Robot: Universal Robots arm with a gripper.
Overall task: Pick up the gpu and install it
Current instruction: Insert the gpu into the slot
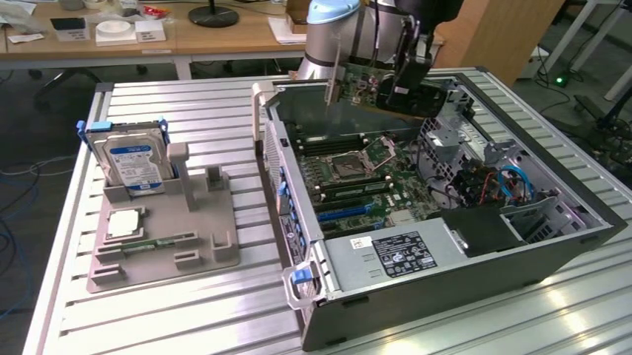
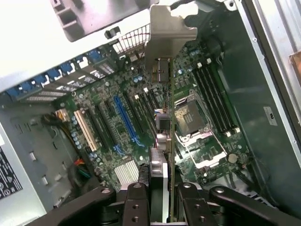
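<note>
One open computer case (image 1: 445,292) on the desk (image 1: 188,322), motherboard (image 1: 360,181) bared; in the exterior view's upper centre the gpu (image 1: 368,81) hangs over it, clamped in the pincer (image 1: 403,95); a tilt could miss the blue slot (image 2: 123,117), jamming its bracket (image 2: 169,28)

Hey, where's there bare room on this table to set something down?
Bare slats of the table lie between the grey fixture and the near edge, and beyond the computer case at the exterior view's right. Fixture and case interior are crowded.
</note>
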